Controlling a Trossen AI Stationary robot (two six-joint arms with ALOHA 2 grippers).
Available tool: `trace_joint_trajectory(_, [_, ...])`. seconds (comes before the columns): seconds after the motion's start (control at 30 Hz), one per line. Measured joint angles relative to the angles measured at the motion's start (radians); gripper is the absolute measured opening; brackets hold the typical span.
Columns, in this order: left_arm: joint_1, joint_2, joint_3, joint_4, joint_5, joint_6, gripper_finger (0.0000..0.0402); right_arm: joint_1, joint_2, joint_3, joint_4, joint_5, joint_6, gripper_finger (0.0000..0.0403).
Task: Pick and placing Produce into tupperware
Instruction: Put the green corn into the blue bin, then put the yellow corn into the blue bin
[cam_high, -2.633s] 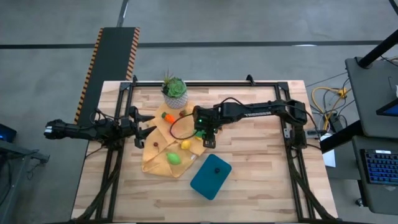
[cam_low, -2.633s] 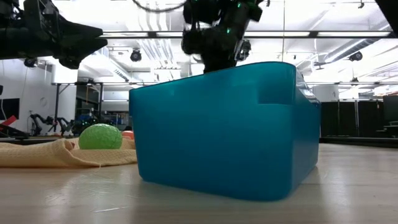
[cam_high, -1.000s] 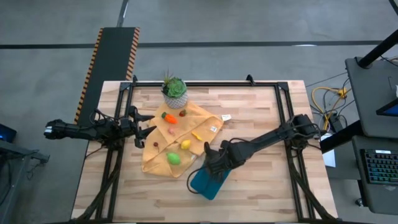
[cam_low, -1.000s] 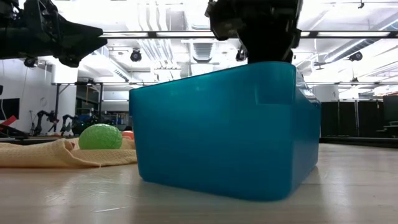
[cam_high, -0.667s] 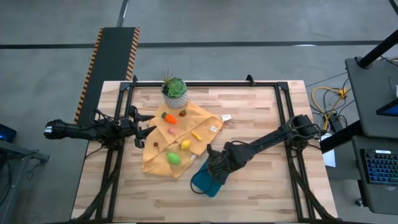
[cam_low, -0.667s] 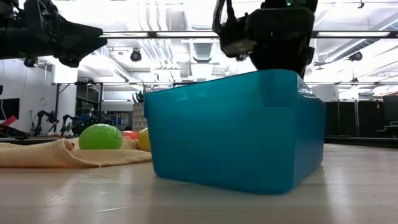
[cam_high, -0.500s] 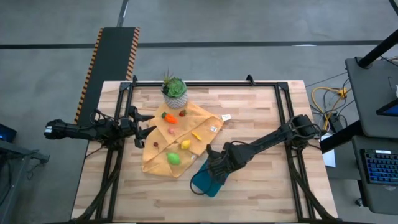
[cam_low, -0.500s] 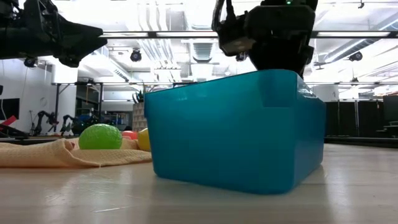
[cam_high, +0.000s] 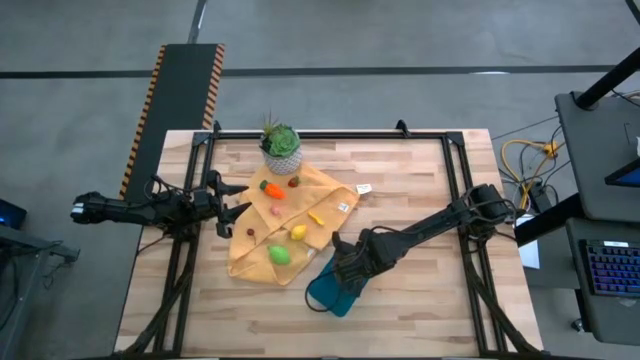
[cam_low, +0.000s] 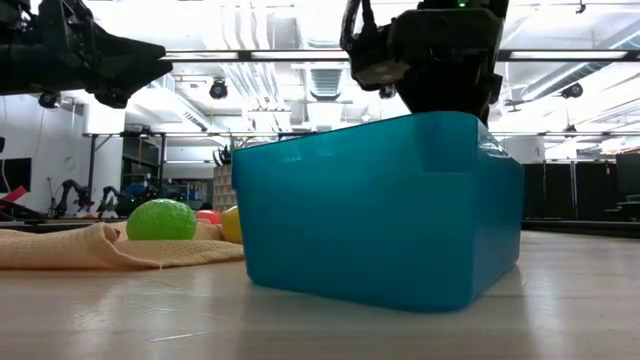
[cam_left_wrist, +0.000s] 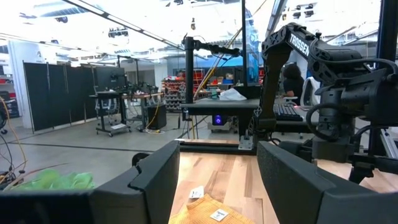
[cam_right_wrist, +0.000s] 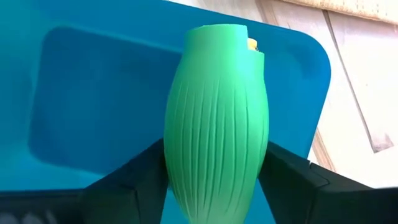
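Between right tool (cam_right_wrist: 214, 180) fingers, green corn (cam_right_wrist: 216, 118)

A ribbed green corn-like piece (cam_right_wrist: 216, 118) sits between the right gripper's (cam_right_wrist: 214, 177) fingers, directly above the teal tupperware (cam_right_wrist: 93, 93); remaining produce (cam_high: 281, 254) lies off beside it.

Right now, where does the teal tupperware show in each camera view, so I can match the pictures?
High view: tupperware at lower centre, mostly hidden under the right gripper.
Low view: fills the middle, right gripper above it.
Left wrist view: not in it.
Right wrist view: fills the background behind the green ribbed vegetable between the fingers.
Shared landmark: the mustard cloth, beside the tupperware in both the high and low views.
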Motion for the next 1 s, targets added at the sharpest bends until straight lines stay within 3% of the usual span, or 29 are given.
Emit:
trace_joint_trajectory(0.43, [0.000,0.000,0.000,0.000,0.000,0.000,0.0202,0.000,0.000,0.003,0.004,0.000,-0.007,0.0269])
trace_joint_trajectory(0.83, [0.000,-0.001,0.000,0.000,0.000,0.000,0.0202,0.000,-0.040,0.004,0.022,0.017,-0.034,0.0260])
trace_joint_trajectory(1.0, [0.000,-0.001,0.000,0.000,0.000,0.000,0.0202,0.000,-0.093,0.004,0.033,0.088,-0.075,0.0254])
